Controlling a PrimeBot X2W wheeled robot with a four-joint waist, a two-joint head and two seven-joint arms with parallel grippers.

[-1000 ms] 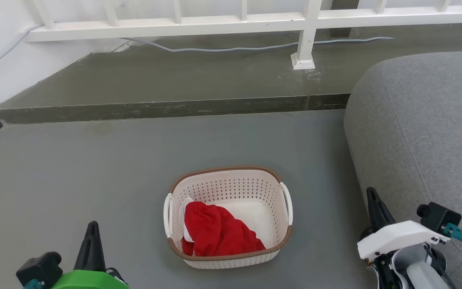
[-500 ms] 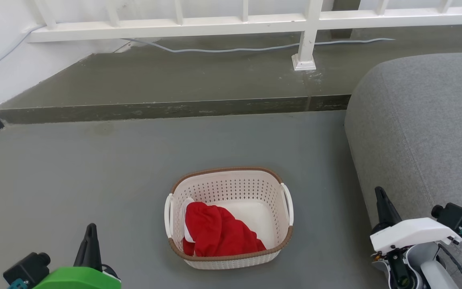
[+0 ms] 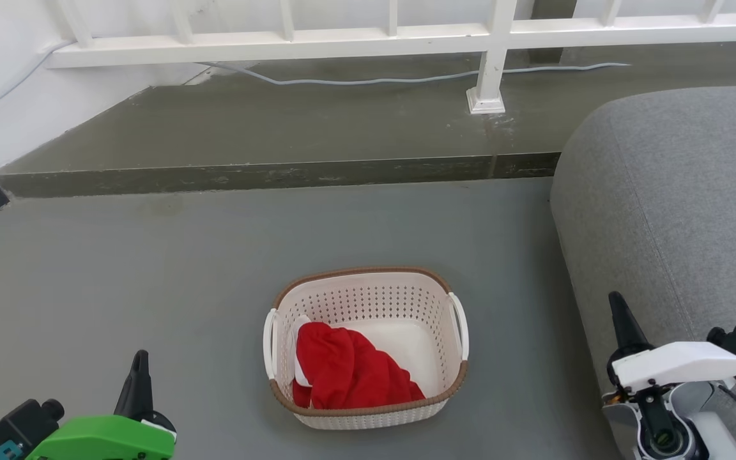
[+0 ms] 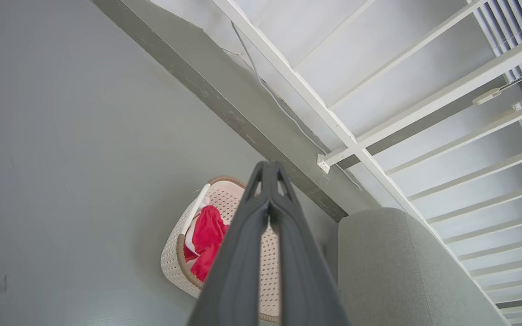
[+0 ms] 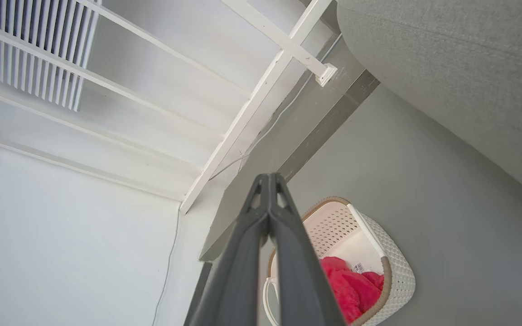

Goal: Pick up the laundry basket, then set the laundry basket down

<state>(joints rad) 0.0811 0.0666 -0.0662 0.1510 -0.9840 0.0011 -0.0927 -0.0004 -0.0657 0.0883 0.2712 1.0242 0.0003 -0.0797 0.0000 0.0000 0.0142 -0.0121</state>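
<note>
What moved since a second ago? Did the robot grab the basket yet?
Both arms slid outward: the left gripper went left, the right gripper went right, away from the laundry basket. Nothing was grabbed. The basket, with its red cloth, stayed on the floor.

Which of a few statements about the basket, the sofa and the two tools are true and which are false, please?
1. The basket sits on the floor. True.
2. A red cloth lies inside the basket. True.
3. The left tool grips the basket. False: it is shut on nothing, away from the basket.
4. The right tool is wide open. False: its fingers are together.
5. The sofa is on the basket's left. False: it is on the right.
</note>
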